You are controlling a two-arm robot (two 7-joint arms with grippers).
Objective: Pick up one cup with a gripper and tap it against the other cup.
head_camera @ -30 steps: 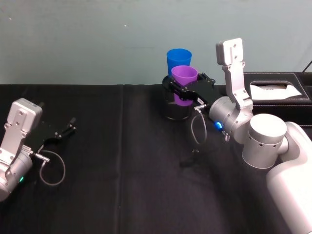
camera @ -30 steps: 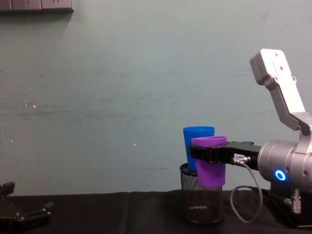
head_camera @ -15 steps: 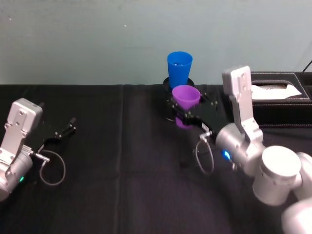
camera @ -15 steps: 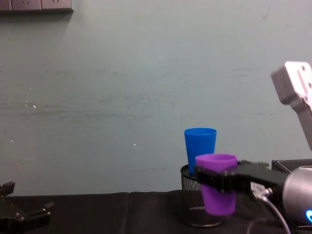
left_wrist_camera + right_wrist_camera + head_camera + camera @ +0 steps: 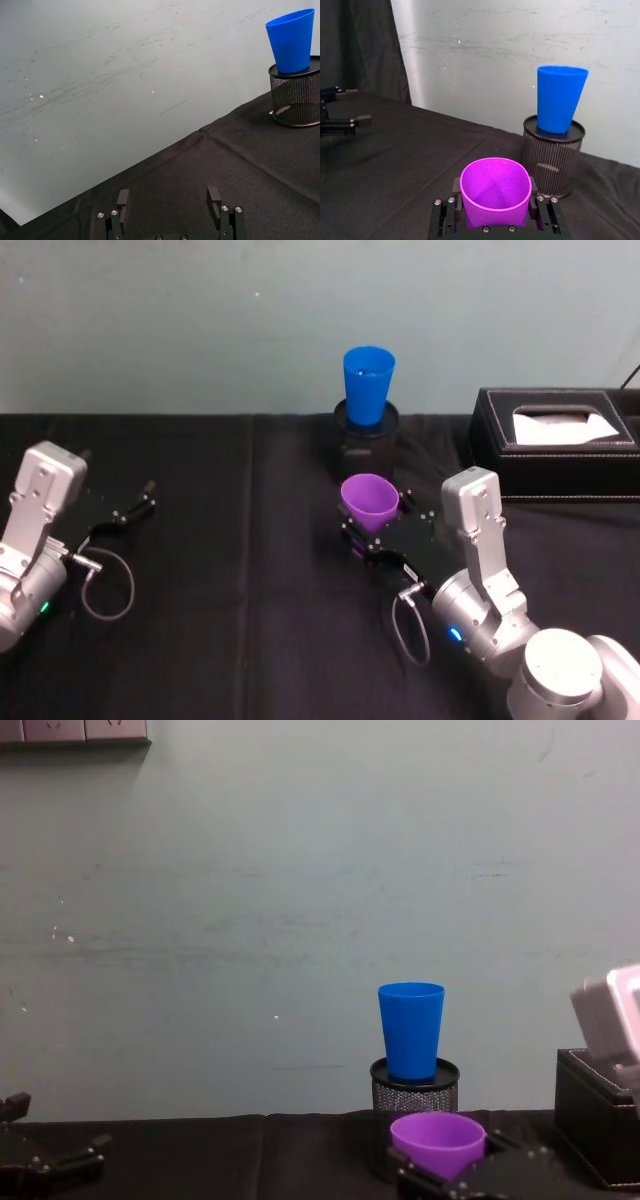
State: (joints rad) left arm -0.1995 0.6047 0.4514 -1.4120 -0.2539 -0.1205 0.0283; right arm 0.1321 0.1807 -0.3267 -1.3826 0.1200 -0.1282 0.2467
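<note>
The blue cup (image 5: 368, 385) stands upright on top of a black mesh pen holder (image 5: 365, 447) at the back of the table. The purple cup (image 5: 369, 502) is upright, nearer to me and apart from the blue cup. My right gripper (image 5: 375, 530) is shut on its body below the rim. In the right wrist view the purple cup (image 5: 495, 192) sits between the jaws, with the blue cup (image 5: 560, 97) and the holder (image 5: 552, 155) beyond it. In the chest view the purple cup (image 5: 438, 1142) is low, in front of the holder (image 5: 414, 1085). My left gripper (image 5: 125, 512) rests open at the table's left.
A black tissue box (image 5: 555, 440) stands at the back right, beside the pen holder. A black cloth (image 5: 250, 620) covers the table. A pale wall rises just behind the blue cup. The left gripper's cable (image 5: 105, 590) loops on the cloth.
My right gripper has drawn the purple cup back from beside the blue cup, toward me and lower. The left arm has not moved.
</note>
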